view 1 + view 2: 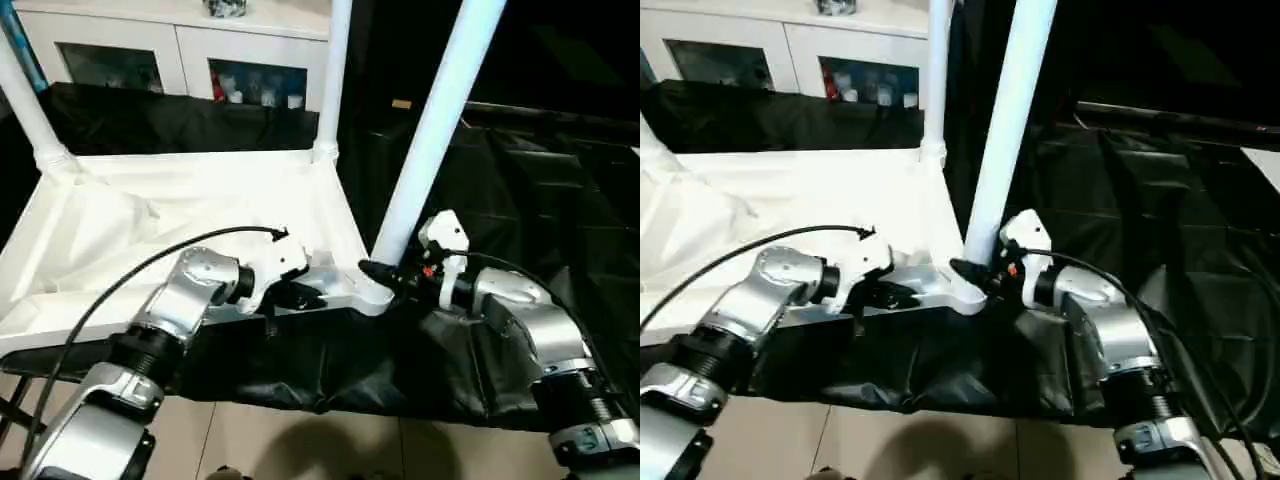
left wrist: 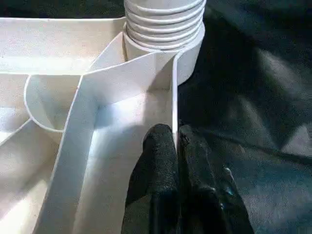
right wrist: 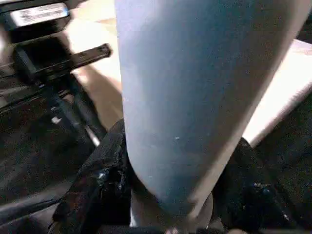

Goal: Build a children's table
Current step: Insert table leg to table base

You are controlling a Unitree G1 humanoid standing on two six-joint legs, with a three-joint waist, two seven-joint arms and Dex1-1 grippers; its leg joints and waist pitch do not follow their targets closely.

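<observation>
On the black cloth (image 1: 500, 200) the white table top (image 1: 150, 230) lies upside down, its ribbed underside facing up. In the left eye view, three legs stand in its corner sockets: the far left leg (image 1: 25, 105), the far right leg (image 1: 335, 70) and the near right leg (image 1: 435, 125). The right gripper (image 1: 385, 275) holds the near right leg just above its socket. The left gripper (image 1: 300, 297) sits at the near rim. Behind stands a white cabinet (image 1: 150, 45).

In the left wrist view, the left fingers (image 2: 158, 165) are pressed together on the thin rim wall, near the ridged collar (image 2: 163, 22).

In the right wrist view, the right fingers (image 3: 105, 170) stand on both sides of the leg and clamp it.
</observation>
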